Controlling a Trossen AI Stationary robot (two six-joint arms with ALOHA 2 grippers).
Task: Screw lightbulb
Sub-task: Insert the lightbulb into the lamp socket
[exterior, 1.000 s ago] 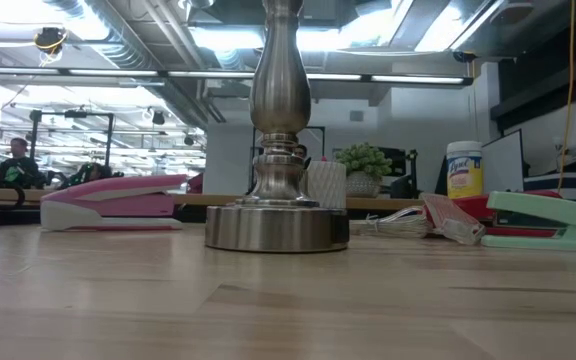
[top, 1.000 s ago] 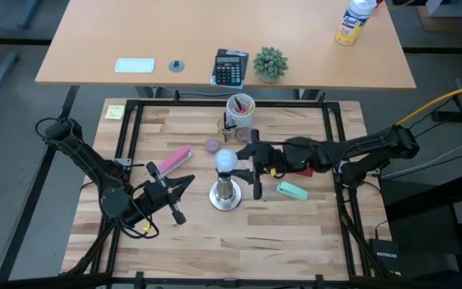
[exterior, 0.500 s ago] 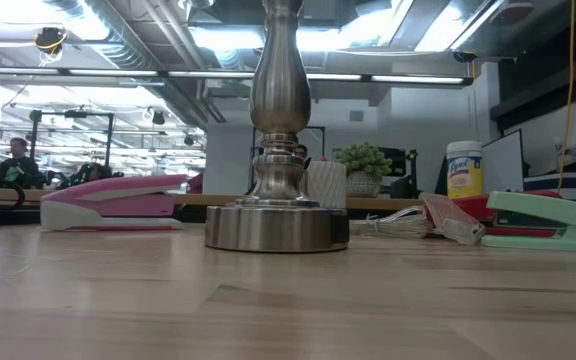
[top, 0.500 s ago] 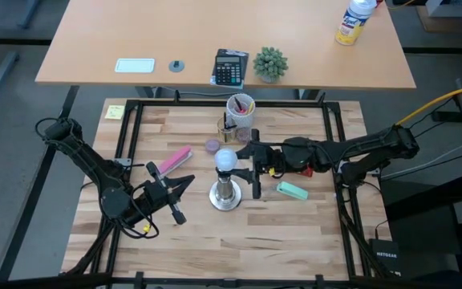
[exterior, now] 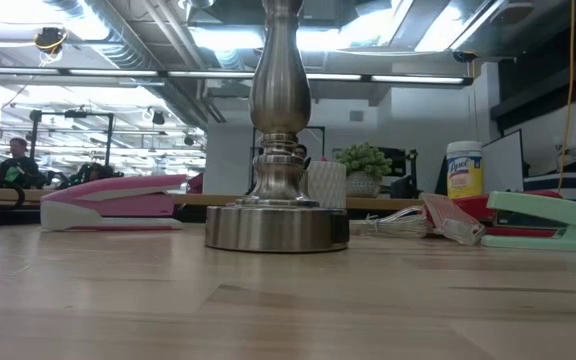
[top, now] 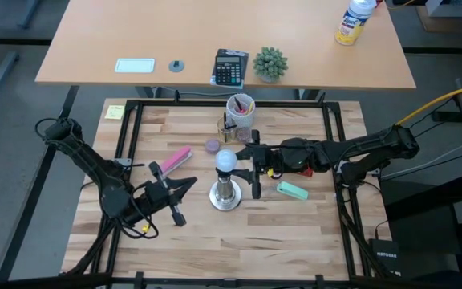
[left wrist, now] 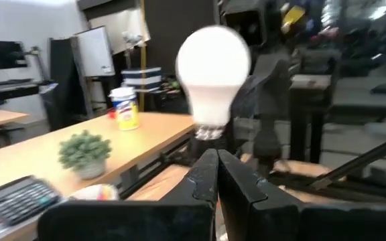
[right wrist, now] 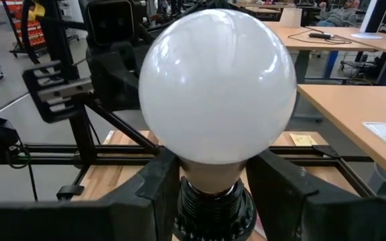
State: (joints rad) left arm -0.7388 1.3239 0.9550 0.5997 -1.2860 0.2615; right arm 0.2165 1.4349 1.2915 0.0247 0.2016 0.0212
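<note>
The white lightbulb (top: 226, 160) sits upright with its screw base in the top of the silver socket stand (top: 226, 195), which stands on its round base (exterior: 276, 228) at mid-table. My right gripper (top: 253, 169) is closed on the bulb from the right and level with it. In the right wrist view its two fingers stand on either side of the bulb's neck (right wrist: 213, 181), gripping it. My left gripper (top: 184, 186) is shut and empty left of the stand, pointing at it. The bulb also shows in the left wrist view (left wrist: 213, 67).
A pink stapler (top: 175, 159) lies left of the stand and a green stapler (top: 292, 190) lies to its right. A small purple cap (top: 212, 145) and a cup of pens (top: 241, 108) stand behind it. There is bare wood toward the near edge.
</note>
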